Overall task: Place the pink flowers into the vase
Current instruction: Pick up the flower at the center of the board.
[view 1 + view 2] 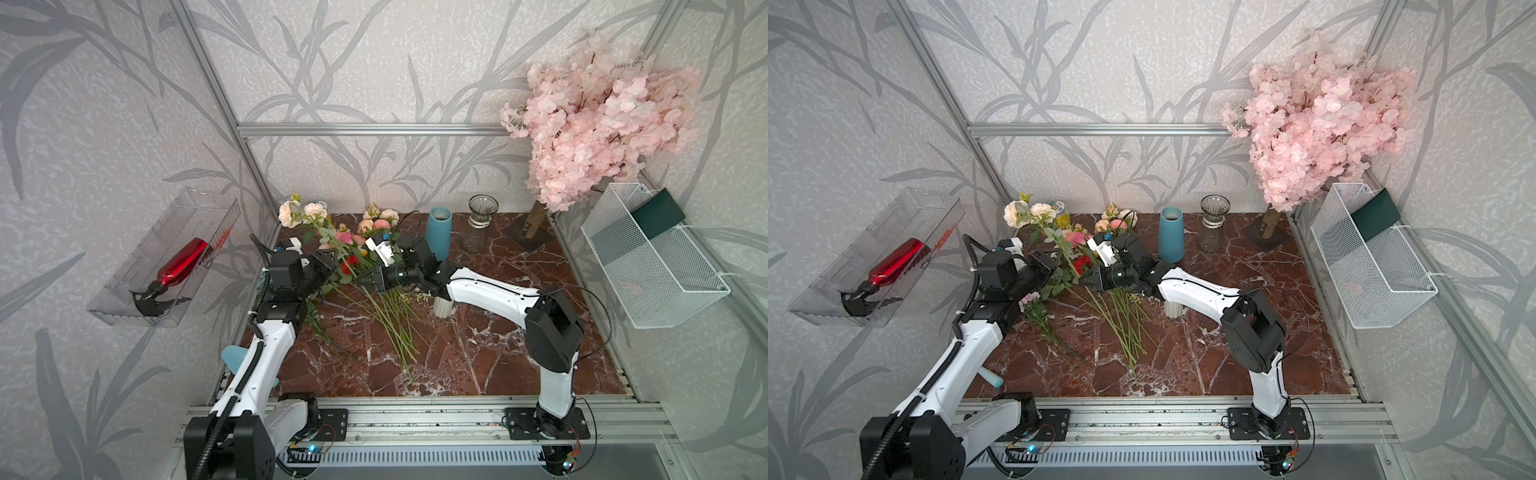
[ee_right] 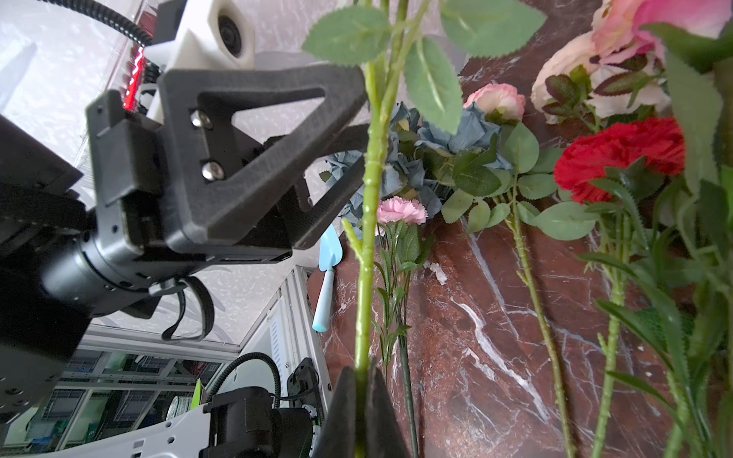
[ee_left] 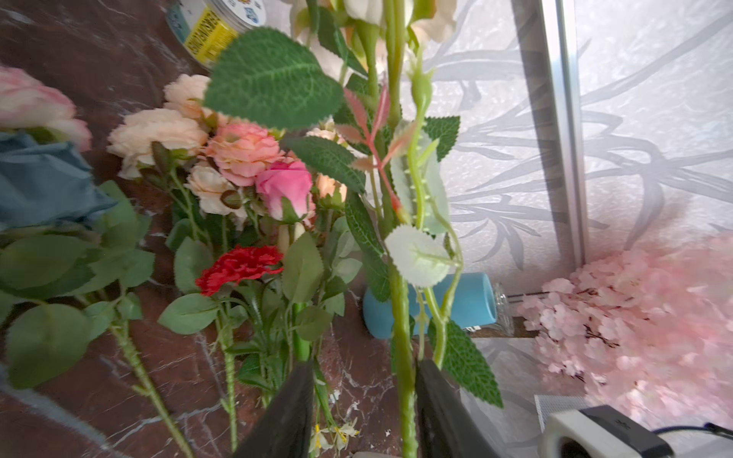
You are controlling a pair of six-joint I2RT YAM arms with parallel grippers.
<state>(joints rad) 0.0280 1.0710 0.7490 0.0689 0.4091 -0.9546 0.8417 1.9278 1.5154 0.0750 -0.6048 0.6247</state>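
Observation:
A pink flower spray with pale peach heads (image 1: 291, 212) is held up off the table, and its thorny green stem (image 2: 367, 222) runs down into my right gripper (image 2: 361, 372), which is shut on it. My left gripper (image 3: 365, 365) is open, and its jaws straddle the same stem (image 3: 402, 357) higher up. The stem lies against one finger (image 3: 430, 380), with a gap to the other. More pink flowers (image 1: 376, 224) lie in a heap on the marble table (image 1: 498, 365). A blue vase (image 1: 438, 232) and a clear glass vase (image 1: 480, 228) stand upright at the back.
A red carnation (image 1: 351, 262), blue hydrangeas (image 2: 436, 135) and loose stems (image 1: 395, 324) lie mixed in the heap. A blossom tree (image 1: 598, 120) stands at the back right beside a white wire basket (image 1: 648, 266). A clear bin holding a red spray bottle (image 1: 183, 262) hangs on the left wall. A white ribbed pot (image 1: 444, 309) sits under my right arm.

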